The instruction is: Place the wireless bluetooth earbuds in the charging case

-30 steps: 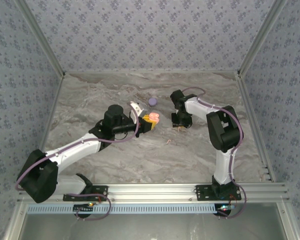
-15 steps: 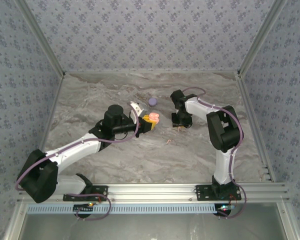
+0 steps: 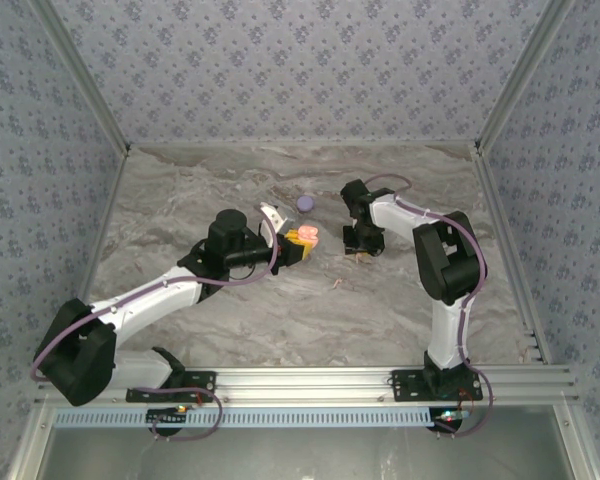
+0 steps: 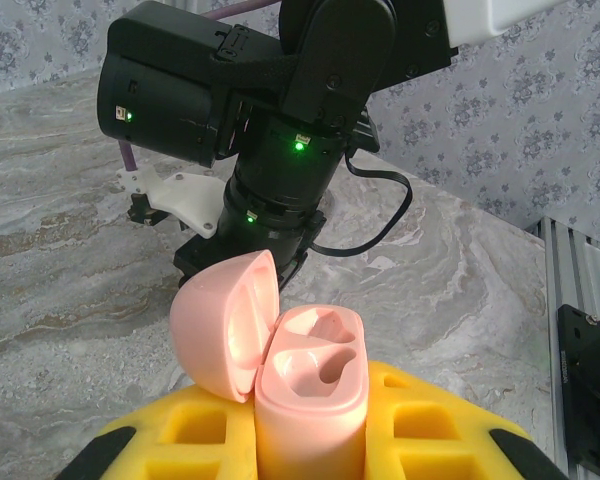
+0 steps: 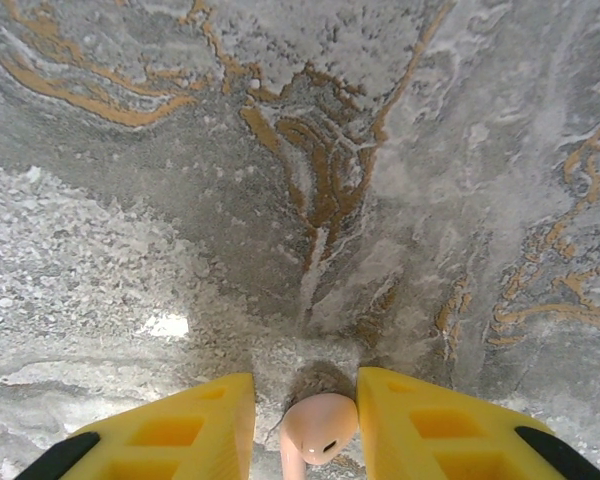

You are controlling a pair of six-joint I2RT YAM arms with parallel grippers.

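At the centre of the marbled worktop [image 3: 200, 190], top view: my left gripper [image 3: 300, 242] is closed on the pink charging case [image 3: 311, 235], which it holds above the surface, my arm stretched in from the near left corner.

Left wrist view: the case stands upright between my two yellow fingers [image 4: 460, 425], its body clamped from either side. The lid [image 4: 225, 325] is hinged open and tilts to the left of the view. Both moulded wells [image 4: 320, 350] in the case top stand empty. Beyond the case hangs my right arm [image 4: 280, 110], green lights lit, its wrist pointing down at the worktop.

Top view, right of the case: my right gripper [image 3: 361, 252] points downward, close to the worktop, near the case but apart from it.

Right wrist view: a pale pink earbud [image 5: 320, 428] sits between this gripper's own yellow fingers. It touches the finger on the right of the view, and a narrow gap shows on its other side. Whether this gripper is clamping the earbud or merely bracketing it, I cannot tell.

Top view, nearer to my bases than either gripper: a loose earbud [image 3: 335, 285], a pinkish speck, lies on the worktop, apart from everything else. A lavender disc [image 3: 305, 203] lies on the far side of the case, just beyond it.
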